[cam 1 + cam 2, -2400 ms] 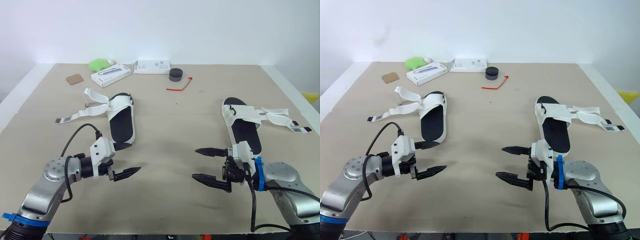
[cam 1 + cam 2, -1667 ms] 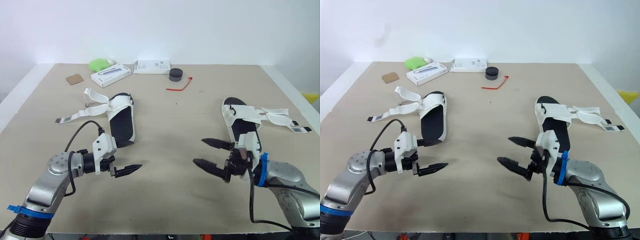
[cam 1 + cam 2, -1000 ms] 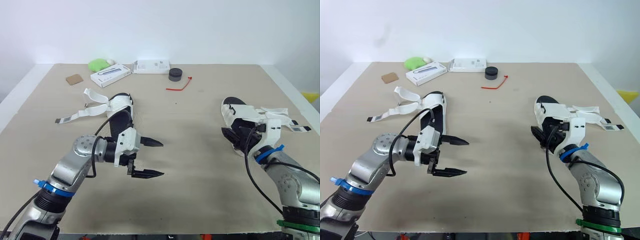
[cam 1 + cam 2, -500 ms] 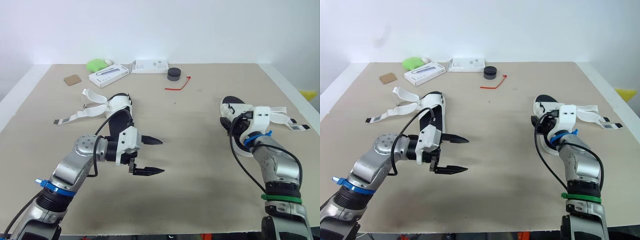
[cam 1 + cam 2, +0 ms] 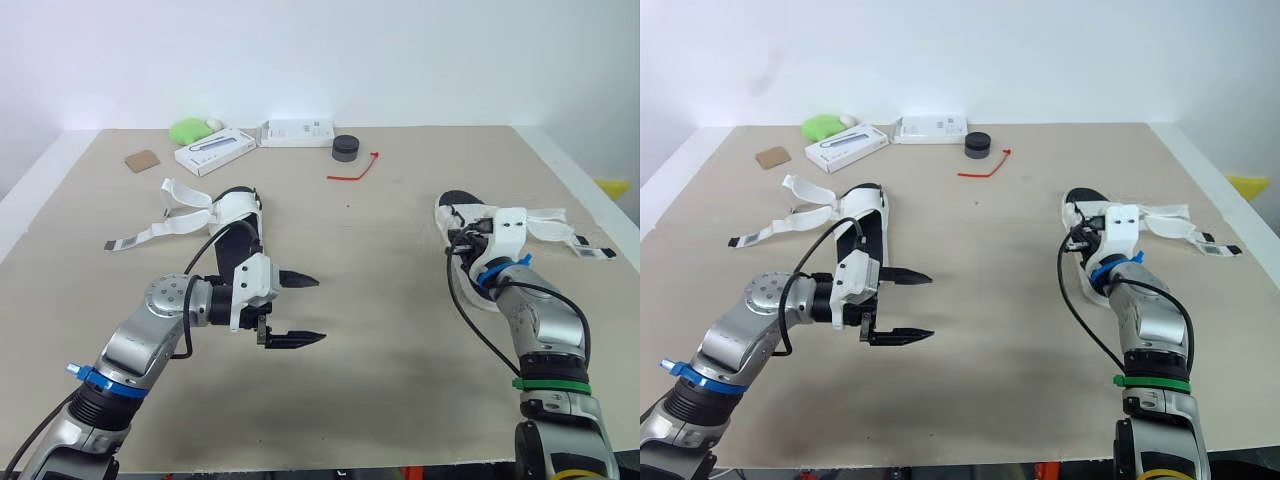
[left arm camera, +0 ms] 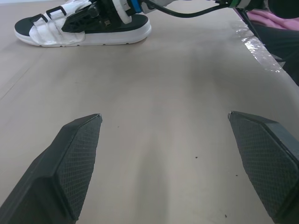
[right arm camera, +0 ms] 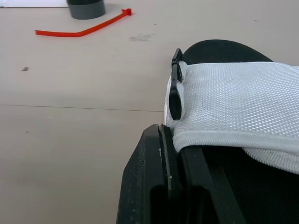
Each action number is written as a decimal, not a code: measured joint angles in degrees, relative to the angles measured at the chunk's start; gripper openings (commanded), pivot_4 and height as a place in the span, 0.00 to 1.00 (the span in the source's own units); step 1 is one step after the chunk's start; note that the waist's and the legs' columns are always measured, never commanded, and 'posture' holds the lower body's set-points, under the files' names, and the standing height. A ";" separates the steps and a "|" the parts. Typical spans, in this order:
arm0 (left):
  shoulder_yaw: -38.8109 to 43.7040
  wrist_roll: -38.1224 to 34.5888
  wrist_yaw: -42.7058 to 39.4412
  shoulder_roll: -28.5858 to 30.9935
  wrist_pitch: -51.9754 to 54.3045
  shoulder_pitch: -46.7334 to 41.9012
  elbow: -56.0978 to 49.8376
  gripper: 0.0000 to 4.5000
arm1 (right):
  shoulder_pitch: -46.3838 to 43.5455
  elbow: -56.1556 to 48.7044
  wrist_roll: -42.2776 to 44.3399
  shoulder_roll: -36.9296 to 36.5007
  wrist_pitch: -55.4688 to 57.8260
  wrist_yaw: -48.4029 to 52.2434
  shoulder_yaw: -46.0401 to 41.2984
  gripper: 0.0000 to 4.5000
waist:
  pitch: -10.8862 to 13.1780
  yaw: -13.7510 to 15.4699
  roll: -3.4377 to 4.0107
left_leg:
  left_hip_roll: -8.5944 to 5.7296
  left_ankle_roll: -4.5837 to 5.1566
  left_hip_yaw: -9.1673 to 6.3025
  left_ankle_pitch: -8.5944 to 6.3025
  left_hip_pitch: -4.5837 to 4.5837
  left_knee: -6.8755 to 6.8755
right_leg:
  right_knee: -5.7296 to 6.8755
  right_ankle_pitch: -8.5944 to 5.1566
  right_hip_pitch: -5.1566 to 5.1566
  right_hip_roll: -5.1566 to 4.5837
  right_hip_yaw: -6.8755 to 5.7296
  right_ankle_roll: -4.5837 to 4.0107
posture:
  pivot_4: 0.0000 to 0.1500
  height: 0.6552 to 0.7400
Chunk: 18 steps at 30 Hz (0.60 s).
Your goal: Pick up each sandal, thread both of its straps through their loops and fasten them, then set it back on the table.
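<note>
While our left gripper [image 5: 320,309] is hovering with fingers spread wide over the table [image 5: 400,340] just beside the left sandal [image 5: 238,240], our right gripper [image 7: 172,140] is gripping the side edge of the right sandal [image 7: 243,88], whose straps are lying loose.

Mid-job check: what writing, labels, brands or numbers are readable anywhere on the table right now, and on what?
Nothing can be read in these views.
Slanted white box: dark print on its top, too small to read.
Flat white box: small marks, too small to read.
Left sandal tag, at the end of the strap: dark marks, unreadable.
Right sandal tag, at the end of the strap: dark marks, unreadable.
</note>
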 measured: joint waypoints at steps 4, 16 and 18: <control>0.99 -0.15 0.01 0.53 0.14 0.18 -0.04 1.00 | 0.08 -0.61 0.78 -0.09 -0.19 5.34 0.68 0.01 | 0.01 -0.18 0.01 | 0.03 0.01 0.00 -0.01 0.00 0.00 | 0.00 0.01 -0.02 0.03 0.00 -0.01 | 1.00 1.00; 5.75 -5.33 -3.76 6.35 2.60 1.41 -3.16 1.00 | 6.53 -23.22 7.47 -14.68 -3.08 50.67 20.61 0.01 | 0.04 -0.58 0.03 | 0.07 0.21 -0.14 -0.16 0.28 0.00 | -0.06 -0.15 -0.07 0.05 -0.17 0.02 | 1.00 1.00; 6.54 -6.09 -4.18 6.95 2.67 2.29 -3.93 1.00 | 6.95 -23.63 6.64 -16.11 -6.39 57.21 24.35 0.01 | 0.05 -0.56 0.02 | 0.04 0.20 -0.09 -0.17 0.29 0.01 | -0.06 -0.17 -0.08 -0.02 -0.16 0.04 | 1.00 1.00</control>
